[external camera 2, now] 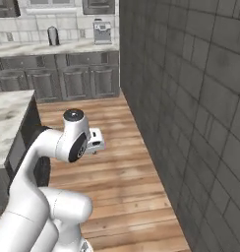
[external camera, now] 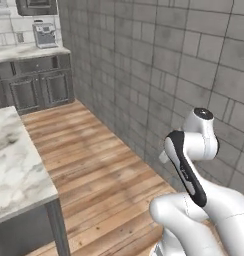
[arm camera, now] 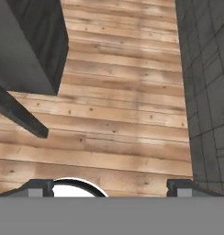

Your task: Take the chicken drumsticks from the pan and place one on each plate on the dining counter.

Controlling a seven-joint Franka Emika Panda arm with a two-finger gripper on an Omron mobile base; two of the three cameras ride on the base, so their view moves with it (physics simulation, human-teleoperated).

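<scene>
My gripper (arm camera: pixel 110 187) points down at the wooden floor. Its two fingertips (arm camera: pixel 40 187) stand far apart, open, with nothing between them. The arm is folded up high, and its white hand (external camera 2: pixel 95 140) hangs over the floor between the dining counter and the wall. The dining counter (external camera: pixel 14 160) is the grey-veined marble top at the left (external camera 2: pixel 9 118). Its dark grey base (arm camera: pixel 26 46) fills the upper left of the hand view. The chicken drumsticks, the pan and the plates are out of view.
A grey tiled wall (external camera: pixel 169 60) runs close along the right (external camera 2: pixel 191 98). Wooden floor (external camera: pixel 94 150) stretches between wall and island. At the back stands a marble counter on dark cabinets (external camera 2: pixel 68 78) with a coffee machine (external camera 2: pixel 102 32).
</scene>
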